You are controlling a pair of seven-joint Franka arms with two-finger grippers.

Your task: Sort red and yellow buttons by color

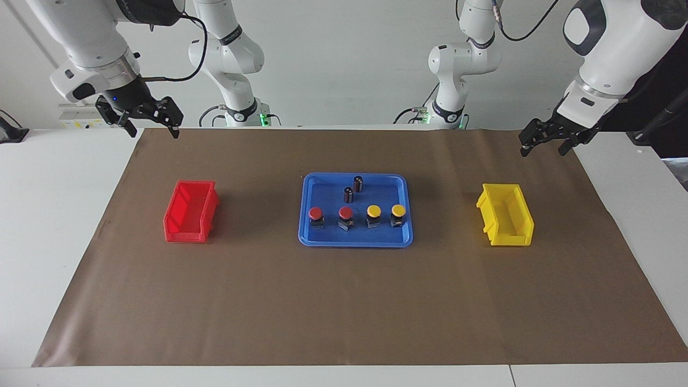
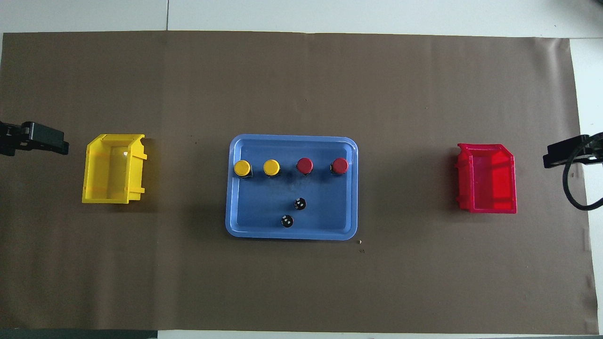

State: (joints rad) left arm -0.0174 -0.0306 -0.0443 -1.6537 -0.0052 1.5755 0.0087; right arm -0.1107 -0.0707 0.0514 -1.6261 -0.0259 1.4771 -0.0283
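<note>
The yellow buttons (image 1: 386, 214) were found at eight o'clock from the open, empty left gripper (image 1: 544, 143), the nearer one.

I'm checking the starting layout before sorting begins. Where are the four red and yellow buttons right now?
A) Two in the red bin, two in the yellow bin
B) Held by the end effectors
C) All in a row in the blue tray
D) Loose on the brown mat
C: the two red buttons and two yellow buttons stand in one row in the blue tray; both bins show no buttons inside.
</note>
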